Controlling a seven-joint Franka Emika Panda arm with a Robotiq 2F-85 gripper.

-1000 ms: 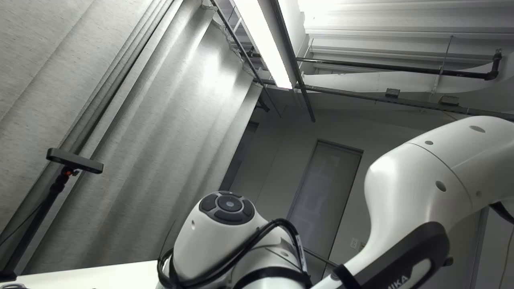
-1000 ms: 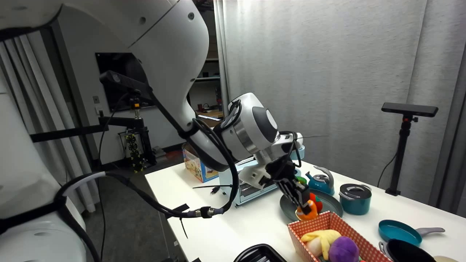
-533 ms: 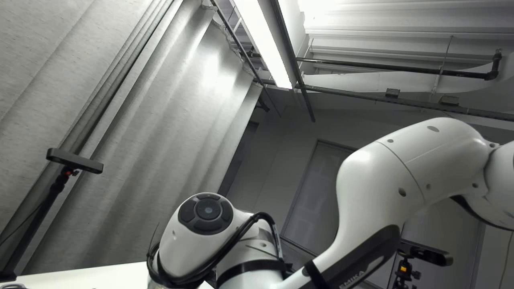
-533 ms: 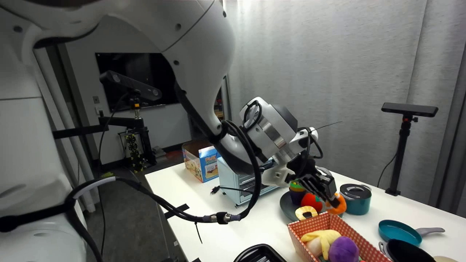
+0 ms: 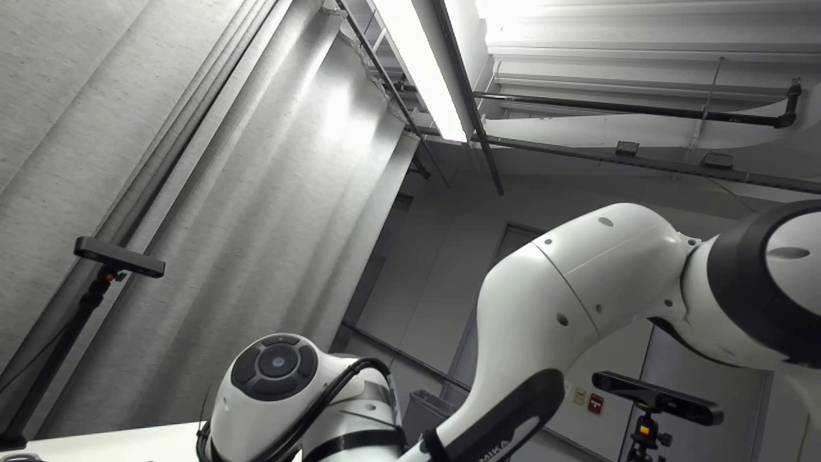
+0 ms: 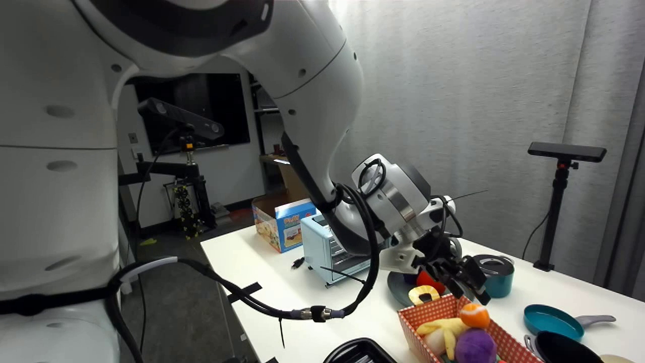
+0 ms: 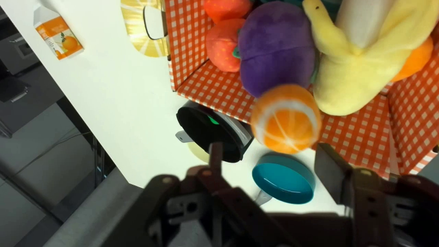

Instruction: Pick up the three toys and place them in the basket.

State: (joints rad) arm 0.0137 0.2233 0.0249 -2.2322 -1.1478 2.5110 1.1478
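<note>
One white counter [image 6: 370, 318] carried the items; its edge crossed the wrist view diagonally, well apart from the basket [image 7: 219, 92]. The arm [image 6: 312, 96] extended above the counter, and its cable [image 6: 374, 247] hung in a loop. In an exterior view, a broad stretch of counter surface lay between the toaster oven [image 6: 322, 252] and the basket; this was the widest visible room for movement. Beyond the opposite basket wall, room was narrower: a black pot [image 7: 205, 132] stood just beside it, with a blue pan [image 7: 284, 181] near.

The claw [image 7: 268, 151] was tilted above the basket rim, its jaws wide apart. Inside the basket lay the banana toy [image 7: 353, 79] and, next to it, the purple toy [image 7: 277, 44]. The orange toy [image 7: 286, 118] was outside the claw's grip, just beyond the fingertips [image 7: 327, 168] and in line with the gap between them. It appeared over the basket; contact with the purple toy could not be determined. A visible gap separated it from one finger; contact with the other finger could not be confirmed. Its outline was blurred in the wrist view.
</note>
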